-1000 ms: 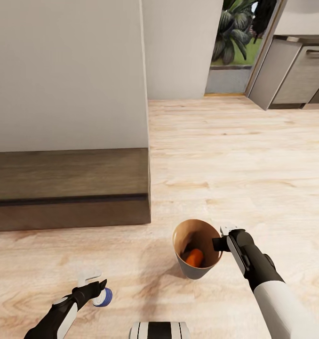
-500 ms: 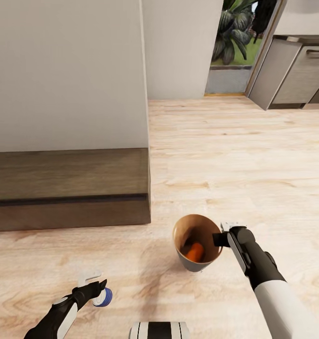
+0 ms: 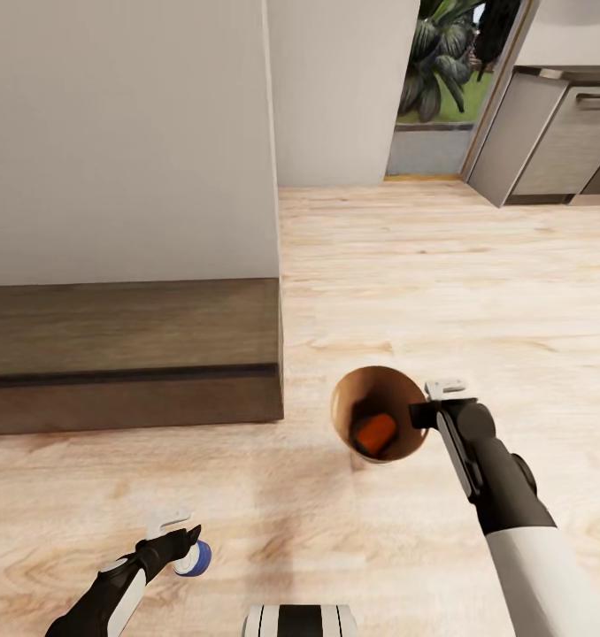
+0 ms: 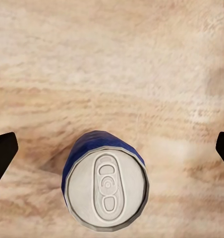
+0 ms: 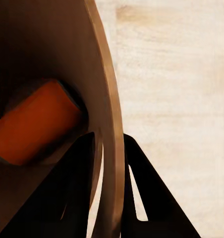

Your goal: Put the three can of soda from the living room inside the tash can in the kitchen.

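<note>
Just right of the dark cabinet base [image 3: 132,354], the bin [image 3: 353,402] hangs tilted off the floor [image 3: 442,283], my right gripper [image 3: 421,416] clamped on its rim, one finger inside, one outside. One orange can [image 3: 374,432] lies within. Nearer me, the blue can [image 4: 104,186] stands between my left gripper's [image 3: 180,535] spread fingers [image 4: 3,153].

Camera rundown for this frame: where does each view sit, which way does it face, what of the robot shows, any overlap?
Head view: on the robot's head, looking forward and down at the light wood floor; both arms show, right gripper at the round brown trash bin.
Left wrist view: by the left gripper, looking straight down on the dark blue soda can with silvery top; dark fingers wide apart.
Right wrist view: by the right gripper, fingers straddling the bin's rim; orange soda can inside.
Shared: head and right wrist views both show bin and orange can.
</note>
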{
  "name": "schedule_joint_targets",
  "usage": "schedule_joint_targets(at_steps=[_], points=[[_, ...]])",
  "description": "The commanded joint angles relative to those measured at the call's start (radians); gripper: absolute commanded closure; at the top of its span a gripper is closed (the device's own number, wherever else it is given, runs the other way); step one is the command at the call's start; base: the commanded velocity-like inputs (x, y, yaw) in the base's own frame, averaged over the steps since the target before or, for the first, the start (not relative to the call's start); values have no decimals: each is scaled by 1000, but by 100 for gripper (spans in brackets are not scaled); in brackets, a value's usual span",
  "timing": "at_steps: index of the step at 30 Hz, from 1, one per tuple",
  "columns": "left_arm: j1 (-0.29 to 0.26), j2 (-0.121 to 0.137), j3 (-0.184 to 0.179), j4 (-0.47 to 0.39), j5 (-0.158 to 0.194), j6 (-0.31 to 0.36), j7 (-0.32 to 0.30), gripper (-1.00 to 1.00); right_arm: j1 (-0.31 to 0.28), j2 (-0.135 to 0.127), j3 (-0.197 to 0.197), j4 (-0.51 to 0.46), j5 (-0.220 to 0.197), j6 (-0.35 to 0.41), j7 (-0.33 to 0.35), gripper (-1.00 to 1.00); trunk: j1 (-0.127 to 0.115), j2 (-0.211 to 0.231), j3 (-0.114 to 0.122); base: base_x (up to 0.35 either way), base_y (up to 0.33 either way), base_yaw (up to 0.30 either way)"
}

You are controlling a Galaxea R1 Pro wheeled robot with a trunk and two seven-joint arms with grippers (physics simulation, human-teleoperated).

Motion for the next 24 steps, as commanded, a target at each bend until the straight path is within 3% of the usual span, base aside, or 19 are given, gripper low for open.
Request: schedule_joint_targets(at_steps=[1,13,24], points=[[0,0,0,0,0,0,0,-100,0,0,0,-18,-12,5,5,100,0,0,0,0,0,0],[0,0,0,1,0,0,0,-100,0,1,0,-48,-3,14,6,100,0,0,0,0,0,0],[0,-1,-1,2,0,0,0,-100,0,2,0,-49,-3,14,7,100,38,-70,-31,0,0,0]])
